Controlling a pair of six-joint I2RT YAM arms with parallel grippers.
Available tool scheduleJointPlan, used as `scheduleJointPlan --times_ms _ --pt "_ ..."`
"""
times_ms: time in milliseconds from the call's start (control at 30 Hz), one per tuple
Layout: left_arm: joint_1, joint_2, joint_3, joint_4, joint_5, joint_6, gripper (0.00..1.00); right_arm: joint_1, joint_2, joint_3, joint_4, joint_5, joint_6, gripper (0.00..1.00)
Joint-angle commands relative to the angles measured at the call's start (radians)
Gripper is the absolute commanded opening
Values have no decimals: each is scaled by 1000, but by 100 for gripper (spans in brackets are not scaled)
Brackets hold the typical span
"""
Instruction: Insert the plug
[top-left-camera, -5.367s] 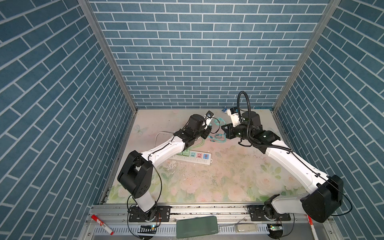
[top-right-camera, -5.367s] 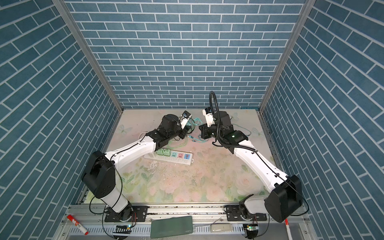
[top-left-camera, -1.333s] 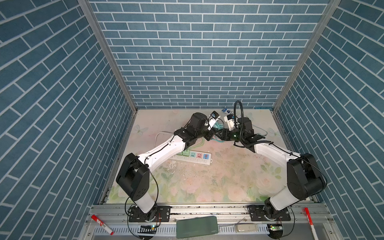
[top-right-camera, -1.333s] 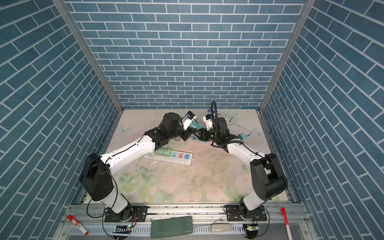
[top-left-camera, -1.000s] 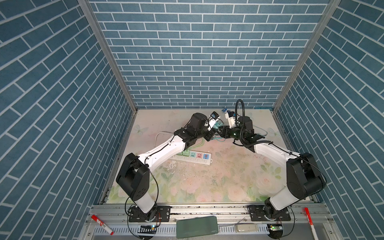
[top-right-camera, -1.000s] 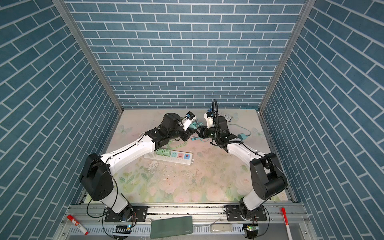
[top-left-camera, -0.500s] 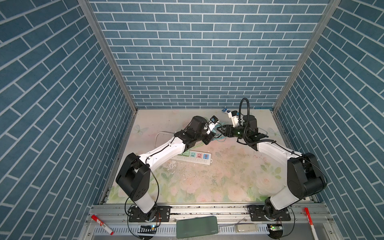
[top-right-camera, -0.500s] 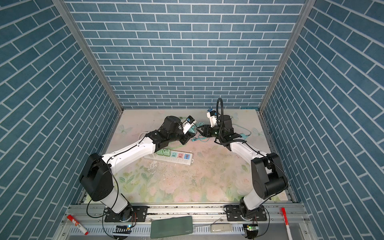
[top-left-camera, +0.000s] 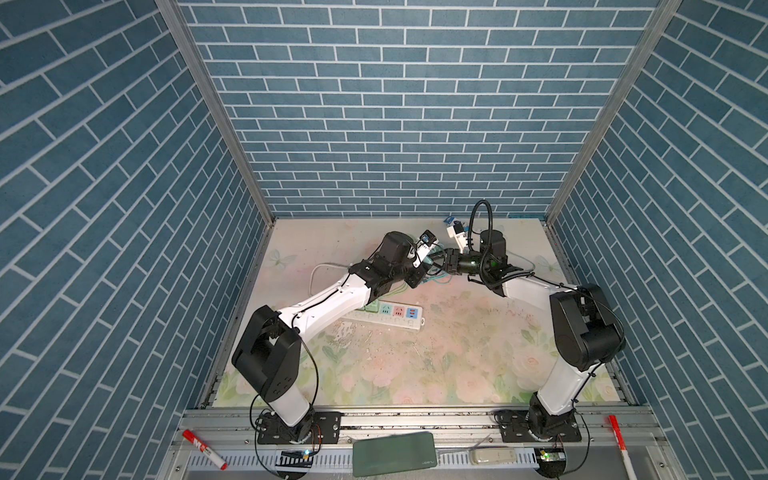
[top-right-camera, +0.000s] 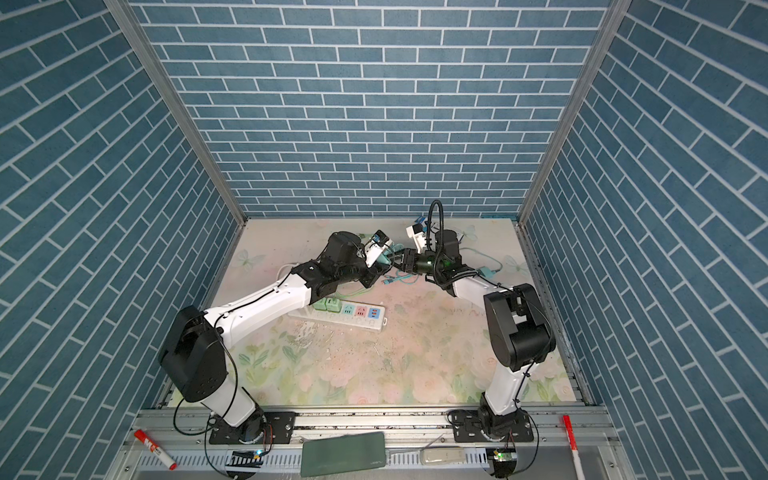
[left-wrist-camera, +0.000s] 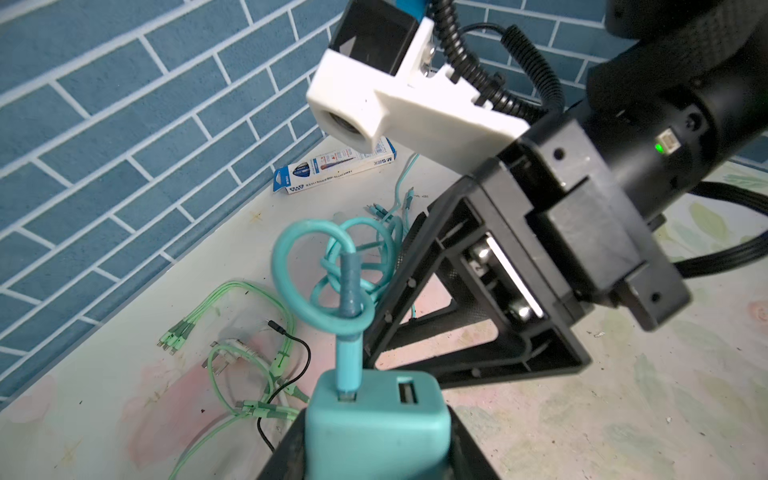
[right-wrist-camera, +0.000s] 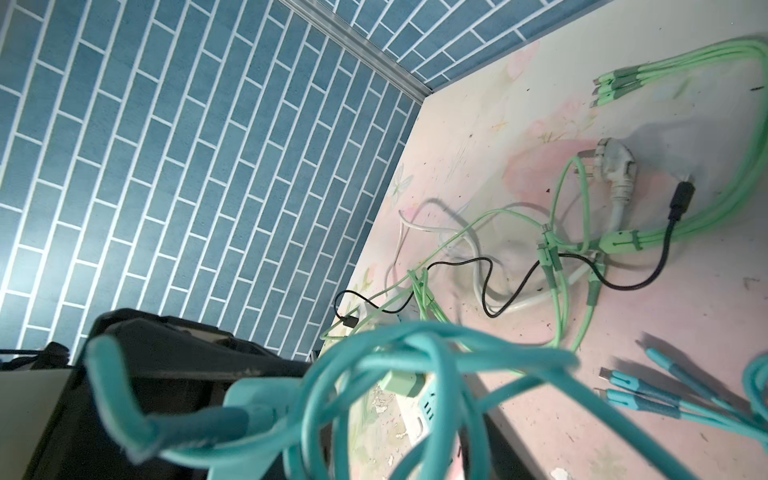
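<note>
Teal plastic marks the charger (left-wrist-camera: 386, 419), a small block clamped between the black fingers of the left gripper (left-wrist-camera: 376, 451) and held in the air beyond the power strip (top-left-camera: 390, 316), off its right end. The plug (left-wrist-camera: 347, 374) of a teal cable (left-wrist-camera: 350, 282) sits pushed into one of the two ports on the charger's face. From there the cable rises, winds around itself in a loose ring and trails down to the table (top-left-camera: 457, 374) on the far side of the power strip.

The right gripper (left-wrist-camera: 371, 353) faces the charger from the opposite side, likewise raised beyond the power strip. Its fingertips stand part open right beside the cable, just above the plug. They do not pinch the cable. In both top views the two grippers meet nose to nose with the charger between them.

White and long, the power strip lies flat on the flowered table, nearer the arm bases than everything else named. Two pale green adapters (top-right-camera: 327, 305) are plugged in at its left end, partly under the left arm.

Beyond the power strip, on the table under and behind the grippers, lie loose pale green cables (right-wrist-camera: 619, 243), a thin black cable (right-wrist-camera: 681, 199) and a white wall plug (right-wrist-camera: 615, 164) on a white cord. Farther beyond it, a blue and white box (left-wrist-camera: 332, 170) lies at the foot of the brick wall (left-wrist-camera: 124, 124).
</note>
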Motion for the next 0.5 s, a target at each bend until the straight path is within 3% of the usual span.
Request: scheduleJointPlan --times_ms 0,267,467 --pt "-5 22 14 3 -1 12 16 7 -52 17 76 -87 60 50" --pt "-4 30 25 -16 -18 30 16 -12 -164 -20 -14 -82 22 50" --pt "-4 27 20 -17 -10 30 16 -13 -172 -34 85 -143 71 51"
